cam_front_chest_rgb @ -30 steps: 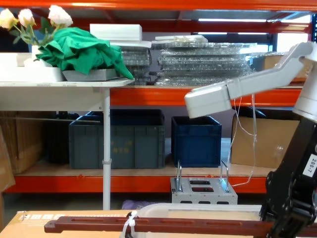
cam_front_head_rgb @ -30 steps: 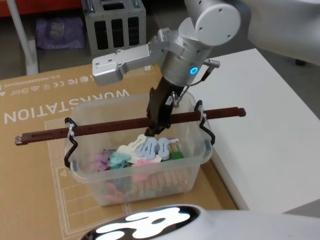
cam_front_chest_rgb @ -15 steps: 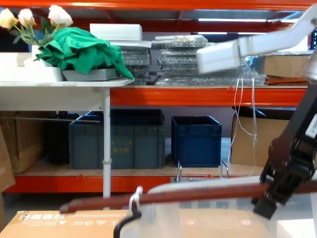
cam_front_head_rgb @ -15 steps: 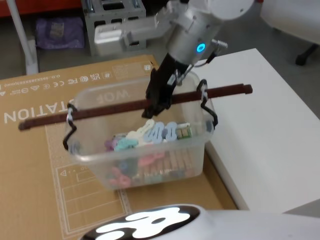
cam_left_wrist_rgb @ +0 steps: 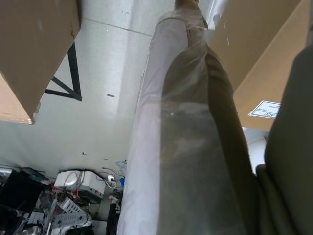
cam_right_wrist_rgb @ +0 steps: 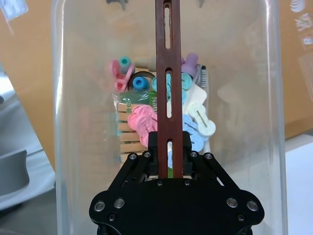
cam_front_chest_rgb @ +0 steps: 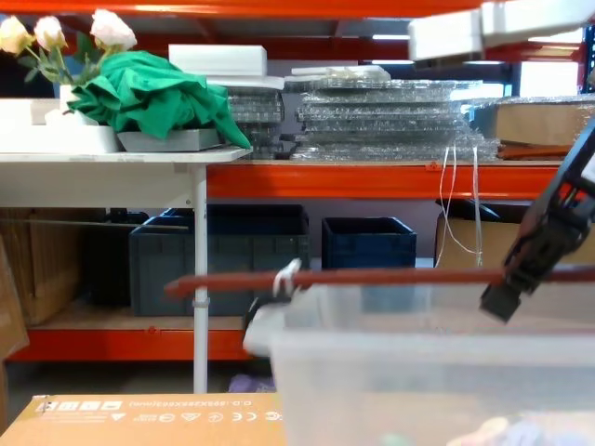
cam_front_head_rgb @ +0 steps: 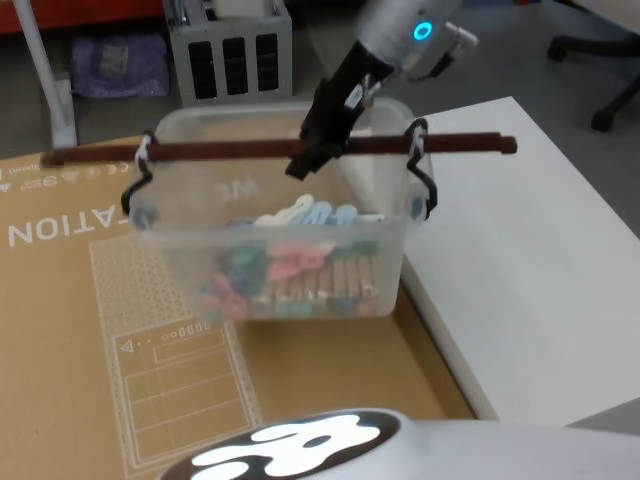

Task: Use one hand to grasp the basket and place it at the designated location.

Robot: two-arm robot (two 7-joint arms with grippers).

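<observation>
Basket (cam_front_head_rgb: 180,250) hangs below the right tool (cam_front_head_rgb: 305,160), clenched on its brown bar (cam_front_head_rgb: 220,150).

The right gripper (cam_right_wrist_rgb: 170,144), a black, blocky, angular claw, is pictured studded with small silver screws (cam_right_wrist_rgb: 119,203). Its silver-grey cylindrical wrist (cam_front_head_rgb: 395,22) is marked by a glowing cyan ring light (cam_front_head_rgb: 422,30), and a short grey cable plug (cam_front_head_rgb: 458,38) is fitted alongside. A glossy white body shell (cam_front_head_rgb: 480,450) is seen below the arm. A pale smooth casing (cam_left_wrist_rgb: 166,161), possibly the torso, is seen in the left wrist view.
</observation>
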